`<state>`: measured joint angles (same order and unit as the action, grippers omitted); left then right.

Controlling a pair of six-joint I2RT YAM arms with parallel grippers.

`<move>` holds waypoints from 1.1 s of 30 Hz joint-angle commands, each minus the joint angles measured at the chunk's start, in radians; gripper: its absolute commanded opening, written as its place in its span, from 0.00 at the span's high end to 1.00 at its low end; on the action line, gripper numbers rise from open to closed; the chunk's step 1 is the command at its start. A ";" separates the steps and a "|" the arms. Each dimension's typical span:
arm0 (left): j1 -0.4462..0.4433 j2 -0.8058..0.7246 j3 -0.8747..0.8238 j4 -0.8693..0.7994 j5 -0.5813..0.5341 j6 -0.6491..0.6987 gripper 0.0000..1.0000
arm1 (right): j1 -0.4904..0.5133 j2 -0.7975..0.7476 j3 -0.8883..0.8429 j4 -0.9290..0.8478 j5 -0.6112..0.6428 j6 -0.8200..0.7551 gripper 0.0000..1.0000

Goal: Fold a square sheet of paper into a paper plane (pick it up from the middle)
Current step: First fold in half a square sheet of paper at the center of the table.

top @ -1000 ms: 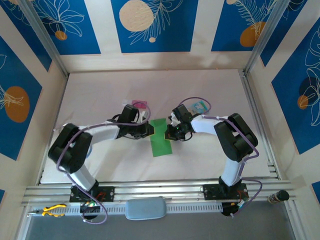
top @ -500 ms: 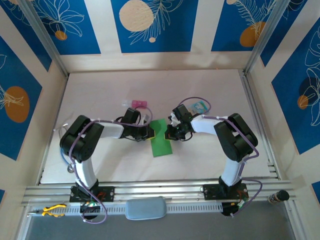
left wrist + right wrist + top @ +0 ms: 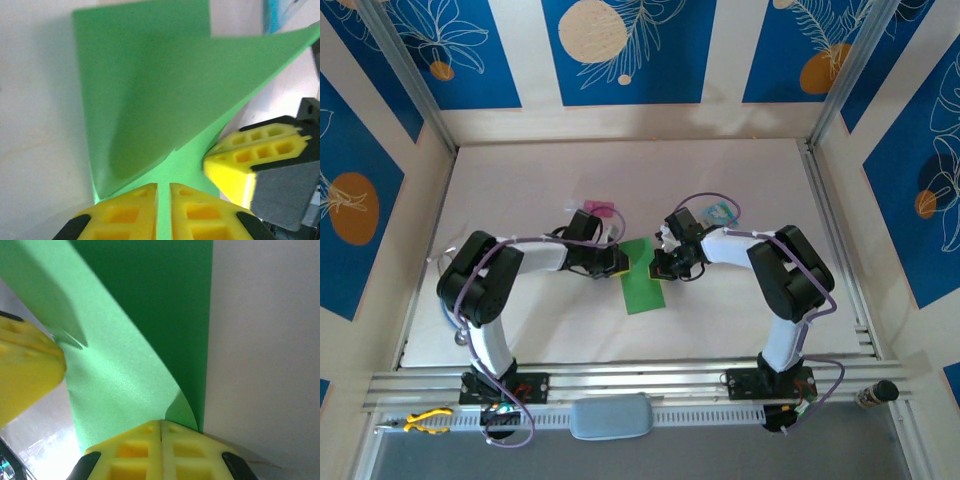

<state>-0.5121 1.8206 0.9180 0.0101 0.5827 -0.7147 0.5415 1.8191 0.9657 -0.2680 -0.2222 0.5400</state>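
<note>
On the left wrist feed, the left gripper (image 3: 163, 187) had its yellow fingers (image 3: 125, 210) almost together. A sliver of the square sheet of paper (image 3: 150, 100) was pinched in the narrow slot between them. From that pinch a flap of the green sheet rose and leaned over the part lying flat on the table (image 3: 30, 125). Just beside it, the right gripper (image 3: 240, 150) met the same flap at its edge. On the right wrist feed I saw that gripper's fingers pressed tight together, with the curled edge of the paper running in at their tips. I took it to be nipping the sheet as well. From above, the two grippers faced each other across the far half of the sheet, near the middle of the table. The near half lay flat towards the arm bases. A pink block (image 3: 598, 208) sat just beyond the left wrist and a pale blue packet (image 3: 720, 213) just beyond the right one.
</note>
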 commanded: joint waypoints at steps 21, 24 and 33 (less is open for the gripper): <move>0.037 0.075 0.032 -0.069 -0.075 0.043 0.95 | -0.015 0.085 -0.042 -0.139 0.110 -0.052 1.00; 0.042 0.052 0.066 -0.086 -0.063 0.049 1.00 | -0.017 0.083 -0.044 -0.140 0.110 -0.052 1.00; 0.070 0.089 0.125 -0.082 -0.035 0.048 1.00 | -0.017 0.080 -0.048 -0.134 0.107 -0.048 1.00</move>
<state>-0.4606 1.8893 1.0183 -0.0498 0.5560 -0.6811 0.5343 1.8282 0.9733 -0.2779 -0.2405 0.5056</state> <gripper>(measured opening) 0.061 0.044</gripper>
